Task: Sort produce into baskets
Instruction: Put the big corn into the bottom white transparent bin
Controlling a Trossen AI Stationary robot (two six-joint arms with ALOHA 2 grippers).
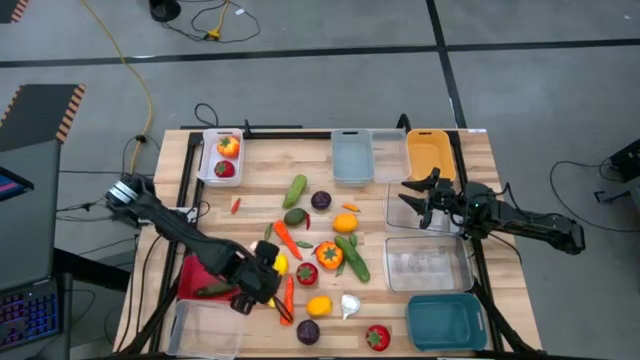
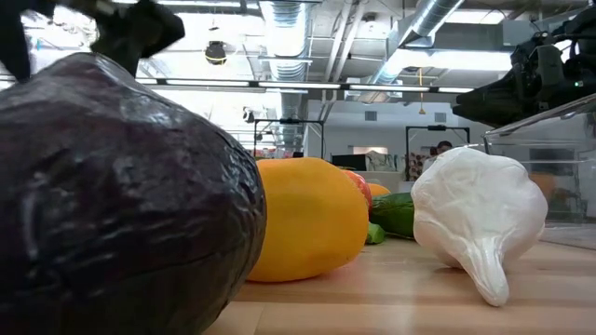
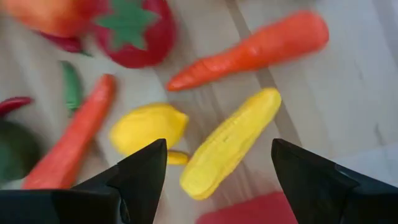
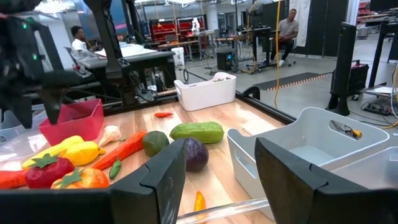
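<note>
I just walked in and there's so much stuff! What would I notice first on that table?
A bright heap of toy fruits and vegetables fills the middle of the pale wooden table, with plastic baskets around its edges. The left pincer hangs open above a yellow toy corn cob, beside a red plastic basket. The right pincer waits open over a clear plastic basket.

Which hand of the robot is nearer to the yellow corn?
The left. The left hand hangs open right over the corn. The right hand is far across the table, over the clear bins.
</note>
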